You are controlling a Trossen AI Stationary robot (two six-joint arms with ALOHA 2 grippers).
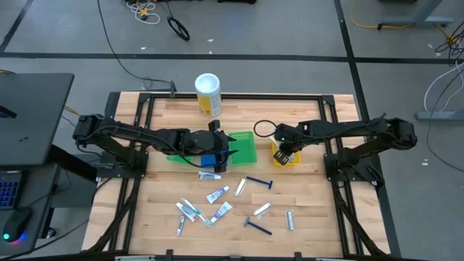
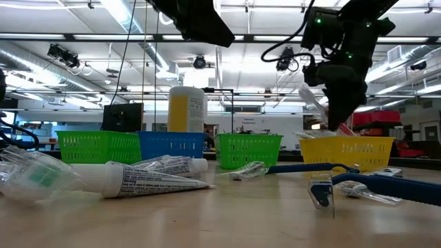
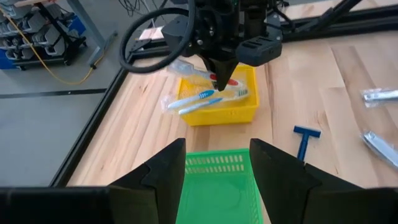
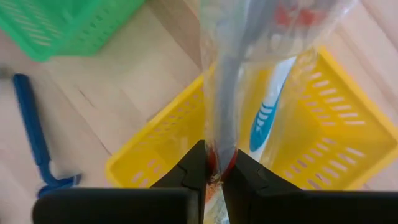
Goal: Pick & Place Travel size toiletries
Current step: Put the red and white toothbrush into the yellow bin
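My right gripper (image 1: 285, 152) hangs over the yellow tray (image 3: 217, 115), shut on a clear-wrapped toothbrush (image 4: 230, 81). Blue-and-white toothbrushes (image 3: 199, 99) lie inside that tray. My left gripper (image 3: 217, 146) is open and touches nothing; it hovers above the green tray (image 3: 214, 186), next to the blue tray (image 1: 210, 161). Loose toiletries lie flat on the near half of the table: small tubes (image 1: 217, 194), a dark blue razor (image 1: 259, 182), another razor (image 1: 257, 227) and silvery tubes (image 1: 290, 220). My right gripper pinches the wrapped toothbrush between its two fingers at the wrapper's lower end (image 4: 214, 158). The fingers (image 3: 222, 71) come from above, pointing down into the yellow tray. The toothbrush is tilted, and its free length (image 2: 313, 100) slants up beside the gripper.
A tall white-and-yellow canister (image 1: 208, 94) stands at the far edge behind the trays. In the low view a long tube (image 2: 131, 180) and a blue razor (image 2: 365, 182) lie close in front. Black frame rails run along the table's left, right and far sides.
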